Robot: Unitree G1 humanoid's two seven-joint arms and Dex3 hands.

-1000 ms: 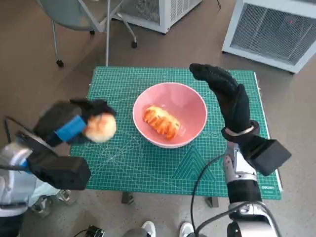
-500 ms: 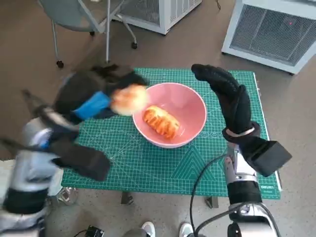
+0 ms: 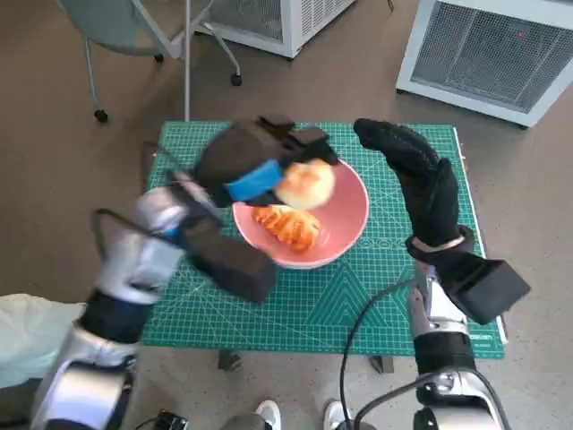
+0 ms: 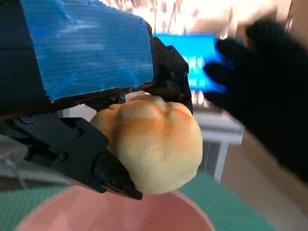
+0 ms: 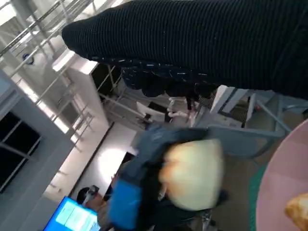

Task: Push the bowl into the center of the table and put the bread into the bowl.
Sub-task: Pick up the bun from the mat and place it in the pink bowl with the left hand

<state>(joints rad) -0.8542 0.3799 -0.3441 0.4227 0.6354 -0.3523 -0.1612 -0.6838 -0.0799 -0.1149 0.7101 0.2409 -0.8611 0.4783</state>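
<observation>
Holding a round bread roll (image 3: 305, 184) between its black fingers (image 4: 103, 168), the left hand (image 3: 260, 166) hangs over the far-left part of the pink bowl (image 3: 345, 224) — the roll is above the bowl, clear of its floor. In the left wrist view the roll sits gripped under the blue-taped back of the hand, with the bowl's rim directly below it. A second, plaited pastry (image 3: 286, 226) already lies inside the bowl, toward the robot's side. The bowl stands near the middle of the green cutting mat (image 3: 376, 305) that covers the surface. The right hand (image 3: 421, 179) is raised just beside the bowl's right rim, fingers extended and apart, holding nothing; whether it touches the rim cannot be told. Beyond the surface stand a chair (image 3: 125, 27) and two white grilled units (image 3: 492, 54) on the floor
</observation>
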